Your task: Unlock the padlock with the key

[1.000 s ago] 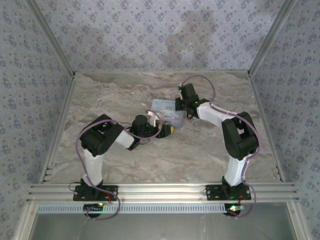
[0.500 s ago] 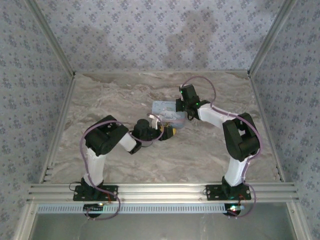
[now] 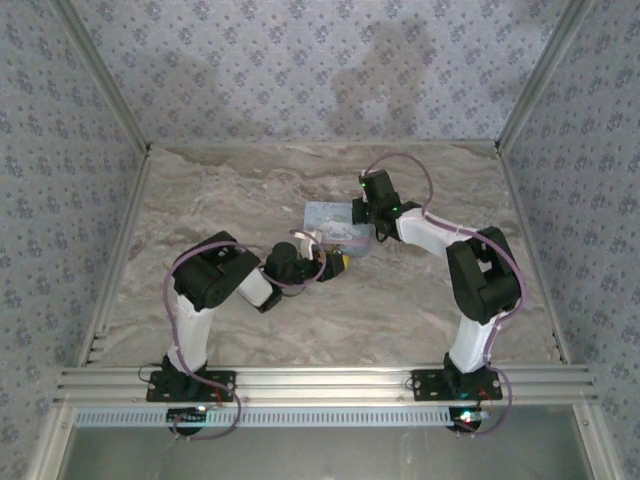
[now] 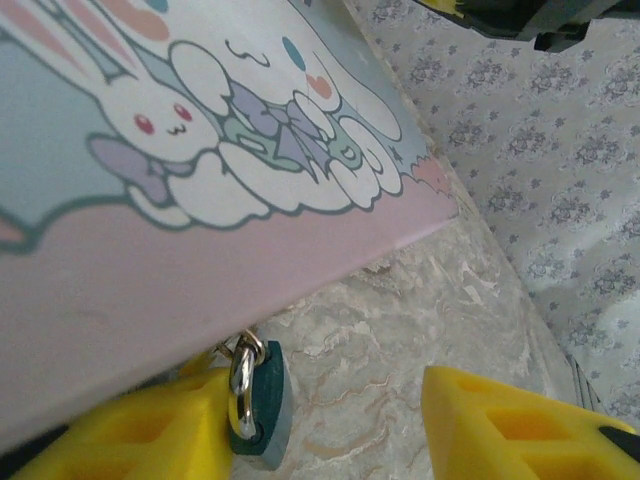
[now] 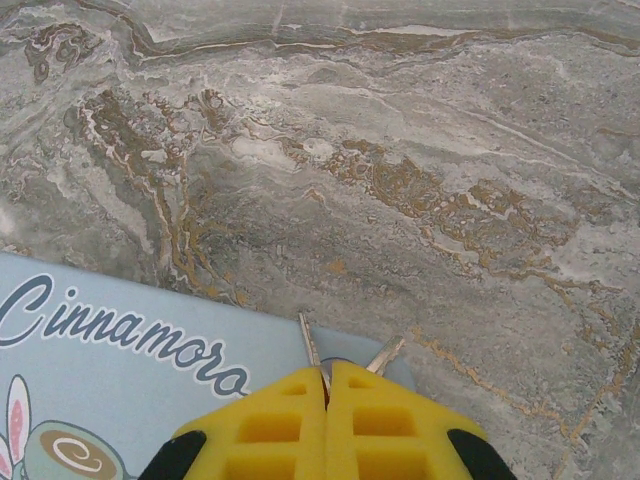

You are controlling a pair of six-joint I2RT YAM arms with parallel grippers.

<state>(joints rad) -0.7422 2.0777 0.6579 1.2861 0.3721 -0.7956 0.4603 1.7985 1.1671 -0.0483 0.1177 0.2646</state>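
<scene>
The tiny dark padlock (image 4: 264, 405) hangs by its silver shackle from the front edge of the pale blue cartoon tin box (image 4: 150, 260). It rests against the left finger of my left gripper (image 4: 330, 415), which is open with bare table between its yellow fingers (image 4: 505, 425). In the top view the left gripper (image 3: 340, 262) is at the box's (image 3: 325, 214) near side. My right gripper (image 5: 327, 380) is shut on the key (image 5: 309, 343), whose thin blade sticks out over the box's corner (image 5: 120, 360); a second key (image 5: 386, 352) fans out beside it. The right gripper (image 3: 360, 214) hovers at the box's right end.
The marble table (image 3: 240, 190) runs open to the left and behind the box. Patterned walls (image 3: 300, 70) close in the back and both sides. The metal rail (image 3: 320, 382) carrying the arm bases lies along the near edge.
My left arm has folded in and its elbow has shifted right, with the gripper staying at the box's near side. The right gripper has barely moved.
</scene>
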